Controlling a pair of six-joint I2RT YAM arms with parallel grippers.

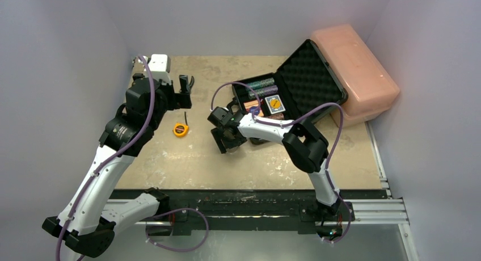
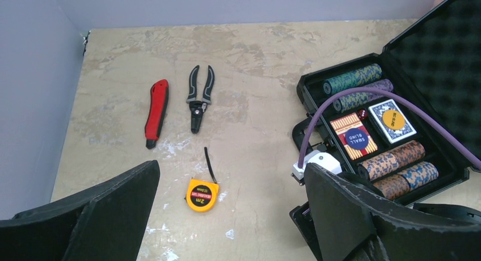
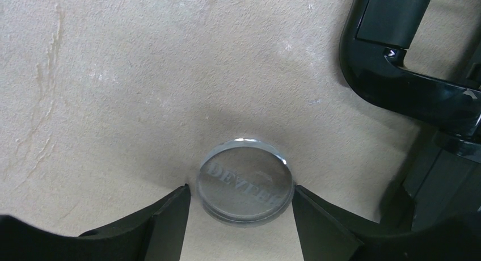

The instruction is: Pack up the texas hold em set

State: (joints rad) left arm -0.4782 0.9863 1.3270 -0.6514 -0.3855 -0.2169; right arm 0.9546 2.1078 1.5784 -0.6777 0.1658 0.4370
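Note:
The black briefcase [image 1: 309, 79] lies open at the back right, foam lid up. In the left wrist view its tray [image 2: 309, 88] holds green and purple chip stacks [image 2: 354, 79], orange and blue chip stacks [image 2: 397, 159], a red deck [image 2: 353, 136] with a blue button on it, a blue deck [image 2: 391, 120] with an orange button, and a red die [image 2: 359, 114]. A clear round dealer button [image 3: 245, 181] lies on the table beside the case handle [image 3: 408, 91]. My right gripper [image 3: 241, 196] is low over it, open, fingers either side of its rim. My left gripper [image 2: 231, 176] is open, empty, raised at the left.
A pink plastic box [image 1: 354, 68] stands behind the case. A yellow tape measure [image 2: 202, 195], pliers [image 2: 199, 96] and a red utility knife [image 2: 156, 110] lie on the left half of the table. Walls close in on the left, back and right.

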